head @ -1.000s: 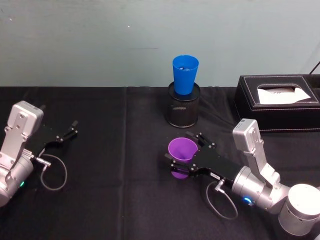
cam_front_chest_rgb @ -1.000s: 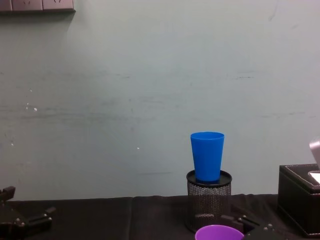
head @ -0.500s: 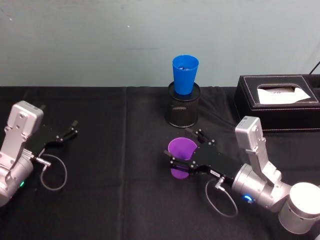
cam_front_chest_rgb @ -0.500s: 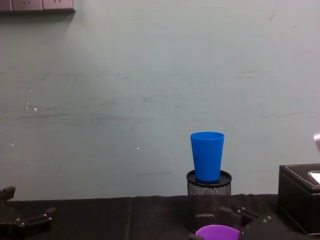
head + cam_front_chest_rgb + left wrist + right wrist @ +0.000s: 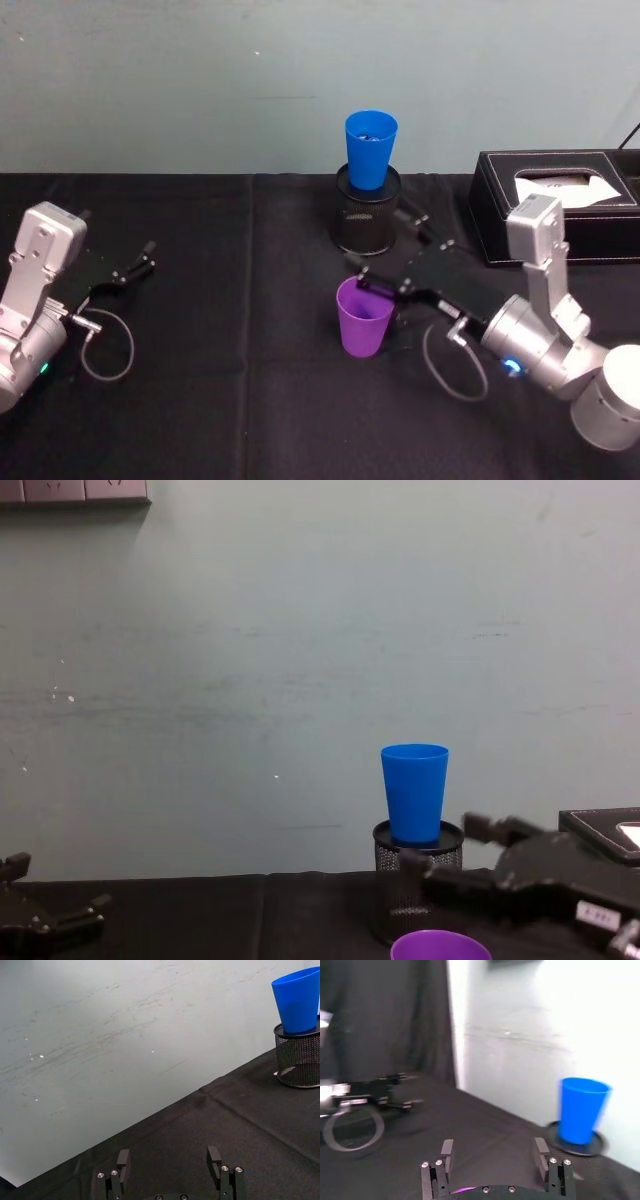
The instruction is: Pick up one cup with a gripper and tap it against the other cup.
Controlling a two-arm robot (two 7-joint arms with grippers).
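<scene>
The right arm reaches in from the lower right of the head view, its silver-grey links bent up at the wrist and its black right claw (image 5: 385,268) stretched toward the middle of the worktop (image 5: 220,400), raised above the cloth. The claw's two flat jaws stand apart, holding nothing; one passes just over the far rim of the purple cup (image 5: 364,316), the other lies nearer the mesh pen holder (image 5: 366,224). Whether a jaw touches the rim cannot be told.

The purple cup stands upright on the black cloth, mouth up, long axis vertical, in front of the pen holder and apart from it. The blue cup (image 5: 370,149) sits upright in the top of the pen holder, mouth up, narrow base down, at the back of the worktop near the wall.

The left claw (image 5: 138,262) rests at the left side, jaws apart and empty, well away from both cups. A black tissue box (image 5: 555,205) stands at the right rear.
</scene>
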